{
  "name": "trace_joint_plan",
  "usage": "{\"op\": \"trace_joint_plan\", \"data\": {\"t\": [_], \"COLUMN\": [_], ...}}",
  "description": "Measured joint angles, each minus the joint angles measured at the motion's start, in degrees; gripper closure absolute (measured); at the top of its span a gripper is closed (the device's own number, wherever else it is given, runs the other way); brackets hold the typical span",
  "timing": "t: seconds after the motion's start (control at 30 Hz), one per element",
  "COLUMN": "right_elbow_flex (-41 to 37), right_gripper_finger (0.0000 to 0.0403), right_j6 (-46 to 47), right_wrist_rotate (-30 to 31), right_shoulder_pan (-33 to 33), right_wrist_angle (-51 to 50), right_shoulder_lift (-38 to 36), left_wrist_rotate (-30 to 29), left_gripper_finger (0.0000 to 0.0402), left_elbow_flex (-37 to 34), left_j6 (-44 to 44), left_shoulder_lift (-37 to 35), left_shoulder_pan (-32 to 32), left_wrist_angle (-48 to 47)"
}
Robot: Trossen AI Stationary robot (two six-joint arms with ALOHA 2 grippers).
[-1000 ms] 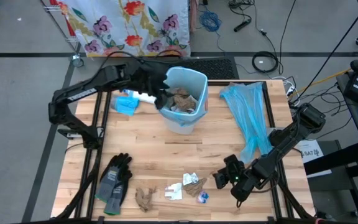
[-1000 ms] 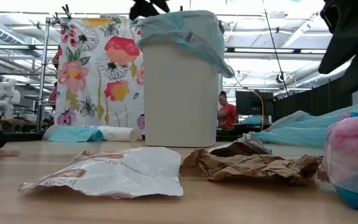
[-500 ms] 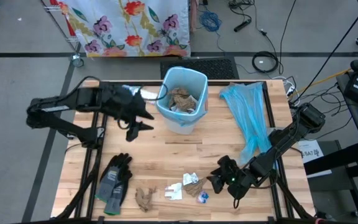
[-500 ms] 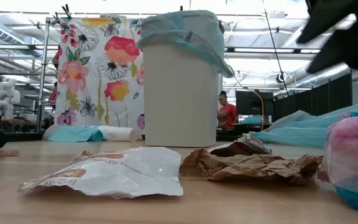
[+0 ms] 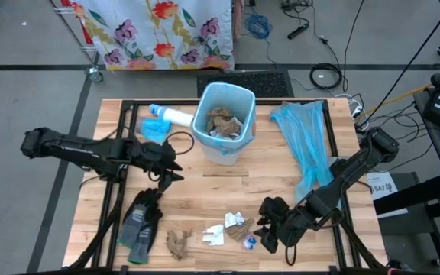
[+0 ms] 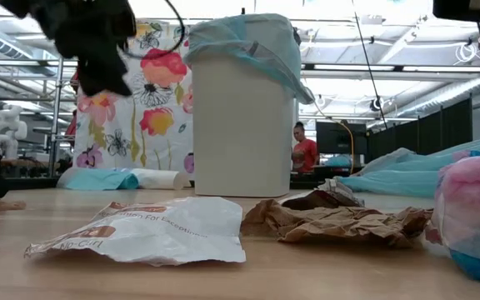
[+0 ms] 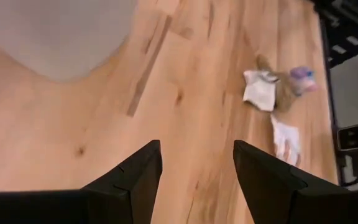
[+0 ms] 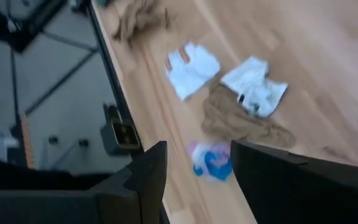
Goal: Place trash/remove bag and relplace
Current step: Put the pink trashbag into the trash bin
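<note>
A white bin (image 5: 224, 126) lined with a blue bag stands at the table's far middle, with brown paper wads (image 5: 224, 121) inside. Loose trash lies near the front edge: a brown wad (image 5: 179, 242), a white scrap (image 5: 214, 234), a white wrapper on a brown wad (image 5: 239, 224) and a blue-pink bit (image 5: 249, 243). My left gripper (image 5: 170, 169) is open and empty over bare table, left of and nearer than the bin. My right gripper (image 5: 264, 229) is open and empty just right of the trash; its wrist view shows the blue-pink bit (image 8: 211, 160) and the brown wad (image 8: 235, 118) ahead of the fingers.
Dark grey gloves (image 5: 140, 221) lie at the front left. A white tube-shaped bottle (image 5: 176, 116) and a blue packet (image 5: 153, 128) lie left of the bin. Blue bags (image 5: 304, 141) are spread at the right. A person shows in the room behind (image 6: 304, 154).
My left gripper has left the bin's rim and swung toward the table's left and near edges, coming down but still well above the table. My right gripper has crept toward the left, closer to the loose trash. The trash and the bin have stayed where they were.
</note>
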Motion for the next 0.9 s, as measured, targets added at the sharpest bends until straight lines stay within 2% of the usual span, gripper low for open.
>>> {"op": "trace_joint_plan", "data": {"t": [0.2,0.33,0.47,0.7,0.8,0.9], "right_elbow_flex": [6.21,11.85,15.46,16.97,17.01,17.10], "right_gripper_finger": [0.0234,0.0234,0.0234,0.0235,0.0250,0.0283], "right_j6": [-5.00,-8.47,-11.52,-13.09,-13.07,-12.55], "right_wrist_rotate": [-6.67,-8.28,-9.20,-9.69,-9.50,-9.32], "right_shoulder_pan": [-0.01,0.01,-0.13,-0.32,-0.54,-0.90], "right_wrist_angle": [-4.54,-10.07,-10.39,-9.05,-8.95,-7.23], "right_shoulder_lift": [9.50,16.19,21.27,26.72,28.92,30.38], "left_wrist_rotate": [-1.34,-1.27,-0.54,-0.35,-0.19,-0.89], "left_gripper_finger": [0.0201,0.0201,0.0201,0.0201,0.0201,0.0201], "left_elbow_flex": [-3.68,-3.78,-3.80,-3.80,-3.80,-3.80], "left_j6": [-5.45,-6.74,-6.45,-6.72,-8.00,-8.08], "left_shoulder_lift": [1.06,1.42,1.52,1.52,1.52,1.52], "left_shoulder_pan": [-0.13,-0.13,-0.13,-0.13,-0.13,-0.13], "left_wrist_angle": [2.31,2.35,2.31,2.20,2.14,2.08]}}
